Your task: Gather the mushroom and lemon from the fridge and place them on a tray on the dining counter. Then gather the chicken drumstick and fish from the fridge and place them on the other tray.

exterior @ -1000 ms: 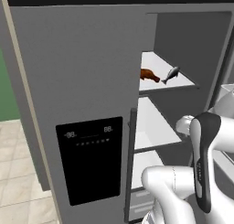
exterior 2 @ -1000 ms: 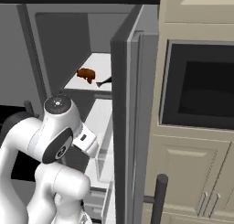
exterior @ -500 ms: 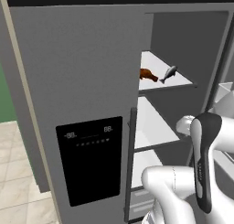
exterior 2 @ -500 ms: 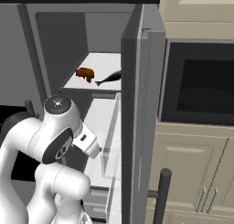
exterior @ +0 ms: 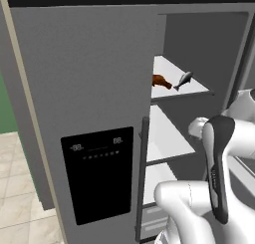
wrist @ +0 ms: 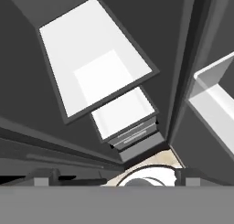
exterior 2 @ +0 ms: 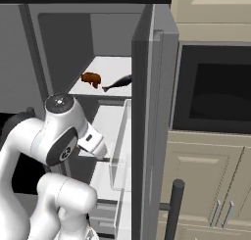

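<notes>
We are parked at the open fridge [exterior: 99, 88], arm folded low so the hand can look in. The gripper [wrist: 112, 179] holds nothing, jaws wide apart. Up on the top shelf [exterior 2: 115, 70] lie the chicken drumstick [exterior 2: 91, 79] and the fish [exterior 2: 117, 82], side by side, well above and beyond the hand.

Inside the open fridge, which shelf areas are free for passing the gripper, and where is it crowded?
The middle shelf, below the top shelf, looks bare. On the top shelf, the back part behind the food is free. Its front edge is crowded: the chicken drumstick and the fish lie there close together.
</notes>
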Motion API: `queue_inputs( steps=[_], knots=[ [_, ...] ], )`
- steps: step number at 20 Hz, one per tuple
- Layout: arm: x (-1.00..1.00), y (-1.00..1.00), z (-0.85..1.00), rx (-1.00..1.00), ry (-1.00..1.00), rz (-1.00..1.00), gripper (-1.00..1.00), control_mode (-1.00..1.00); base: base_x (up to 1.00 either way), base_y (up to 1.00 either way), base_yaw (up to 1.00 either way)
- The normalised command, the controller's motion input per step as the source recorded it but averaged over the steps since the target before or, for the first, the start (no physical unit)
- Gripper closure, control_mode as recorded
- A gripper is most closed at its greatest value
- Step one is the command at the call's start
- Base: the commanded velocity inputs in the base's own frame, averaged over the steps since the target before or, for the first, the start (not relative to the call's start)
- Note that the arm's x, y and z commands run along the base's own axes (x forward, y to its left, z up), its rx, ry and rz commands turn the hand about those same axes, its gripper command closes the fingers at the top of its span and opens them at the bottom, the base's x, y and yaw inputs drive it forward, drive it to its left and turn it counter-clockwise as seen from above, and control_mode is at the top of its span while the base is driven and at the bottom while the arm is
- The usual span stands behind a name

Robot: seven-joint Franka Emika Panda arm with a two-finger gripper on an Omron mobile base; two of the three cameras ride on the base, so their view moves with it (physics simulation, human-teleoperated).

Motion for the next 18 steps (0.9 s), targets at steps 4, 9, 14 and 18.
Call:
queue_inputs(
  steps=[4, 9, 14, 18],
  knots=[
    [0.77, 0.00, 0.99, -0.05, -0.01, -0.05, -1.00, -1.00, 0.00, 0.00, 0.00],
    [0.65, -0.19, 0.74, -0.02, -0.01, -0.08, -1.00, -1.00, 0.00, 0.00, 0.00],
    [0.48, -0.17, 0.12, 0.00, 0.00, -0.14, -1.00, -1.00, 0.00, 0.00, 0.00],
    [0.62, -0.15, 0.03, 0.00, 0.00, -0.14, -1.00, -1.00, 0.00, 0.00, 0.00]
  ],
)
